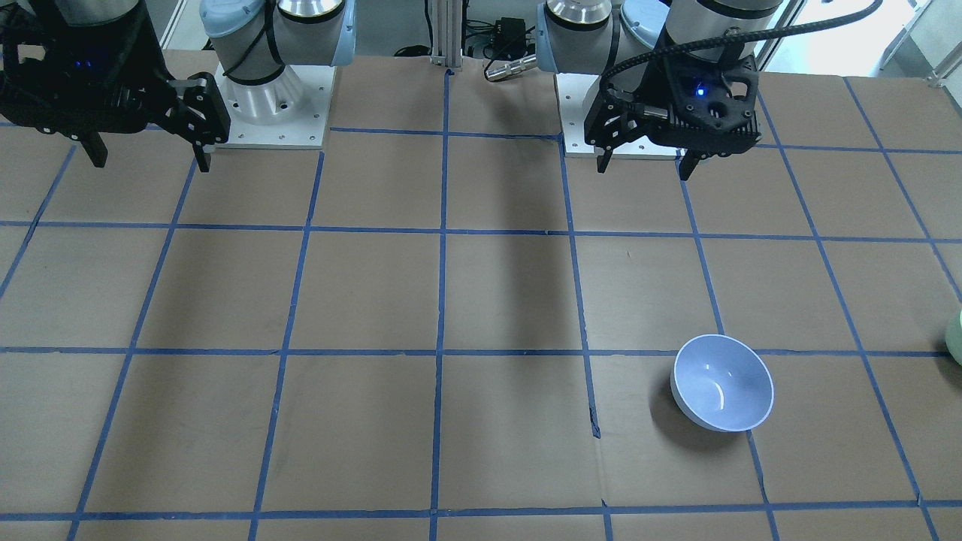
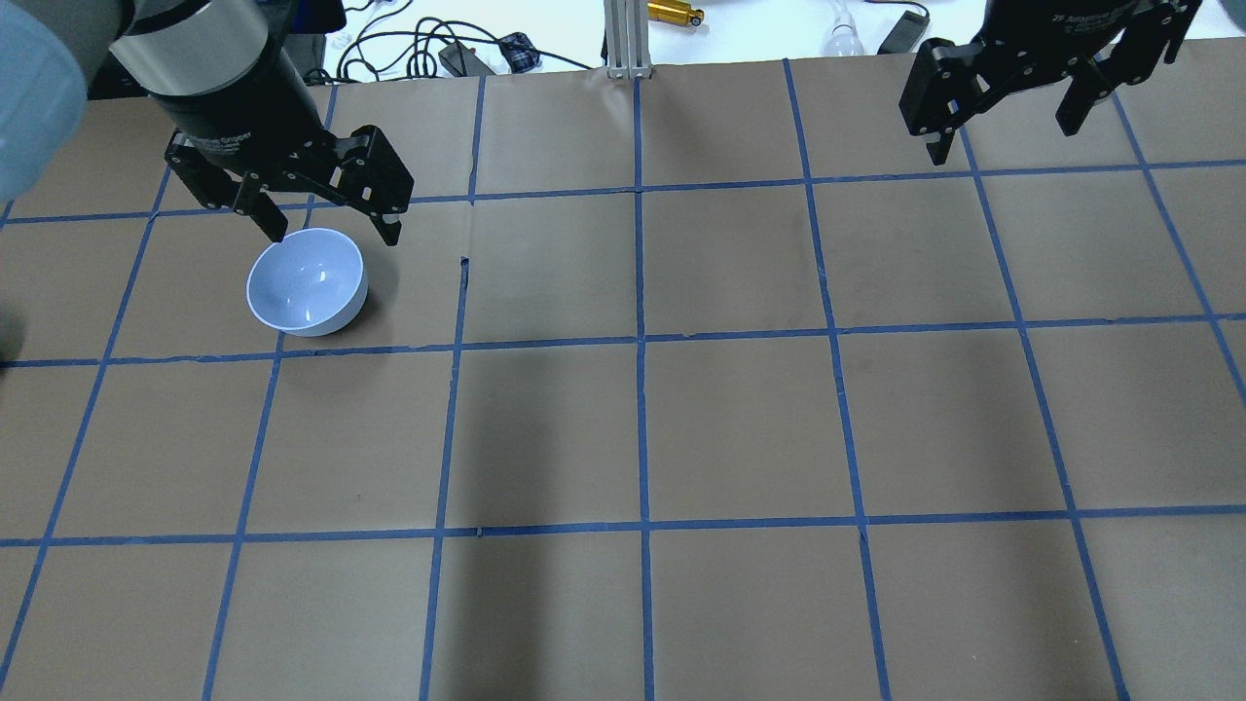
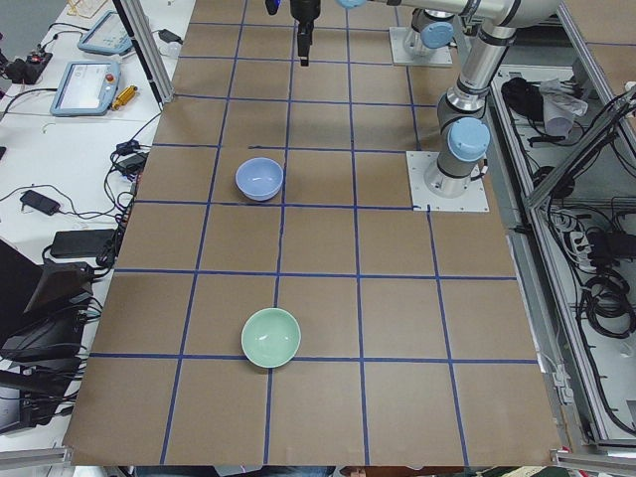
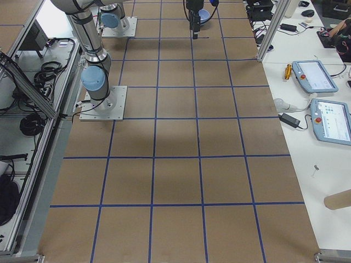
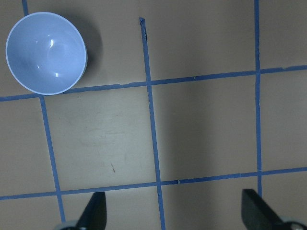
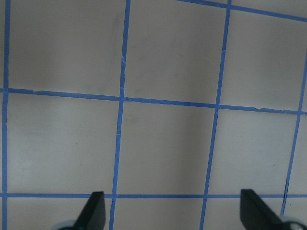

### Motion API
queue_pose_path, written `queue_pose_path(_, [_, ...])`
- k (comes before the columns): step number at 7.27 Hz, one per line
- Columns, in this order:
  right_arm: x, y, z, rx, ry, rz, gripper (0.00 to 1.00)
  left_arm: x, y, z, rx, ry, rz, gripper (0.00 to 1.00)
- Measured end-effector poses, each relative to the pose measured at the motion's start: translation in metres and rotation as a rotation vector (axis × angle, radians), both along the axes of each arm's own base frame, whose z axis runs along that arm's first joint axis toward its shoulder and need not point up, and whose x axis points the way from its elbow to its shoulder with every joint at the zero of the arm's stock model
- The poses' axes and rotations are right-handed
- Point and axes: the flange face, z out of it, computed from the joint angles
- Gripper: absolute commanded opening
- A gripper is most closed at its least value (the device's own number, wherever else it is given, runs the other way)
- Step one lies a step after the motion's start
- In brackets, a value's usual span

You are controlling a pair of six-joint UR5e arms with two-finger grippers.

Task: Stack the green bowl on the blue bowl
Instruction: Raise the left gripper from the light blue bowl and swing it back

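Note:
The blue bowl (image 1: 723,383) sits upright and empty on the brown table; it also shows in the overhead view (image 2: 307,282), the left view (image 3: 259,179) and the left wrist view (image 5: 46,52). The green bowl (image 3: 270,336) sits upright about two grid squares away, toward the table's left end; only its edge (image 1: 956,338) shows in the front view. My left gripper (image 1: 645,171) (image 2: 334,239) (image 5: 175,213) is open and empty, raised above the table on the robot's side of the blue bowl. My right gripper (image 1: 150,164) (image 2: 1003,146) (image 6: 173,211) is open and empty, far from both bowls.
Blue tape lines form a grid on the table (image 1: 376,300). The arms' base plates (image 1: 278,131) (image 1: 579,143) stand at the robot's edge. An aluminium post (image 2: 628,39) rises at the far edge. Teach pendants (image 3: 84,87) and cables lie on a side bench.

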Motion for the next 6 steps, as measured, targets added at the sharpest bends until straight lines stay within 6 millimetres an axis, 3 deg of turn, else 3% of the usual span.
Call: queue_pose_path(6, [0.000,0.000,0.000,0.000,0.000,0.000,1.00,0.006,0.003,-0.010,0.029,-0.002,-0.020,1.00])
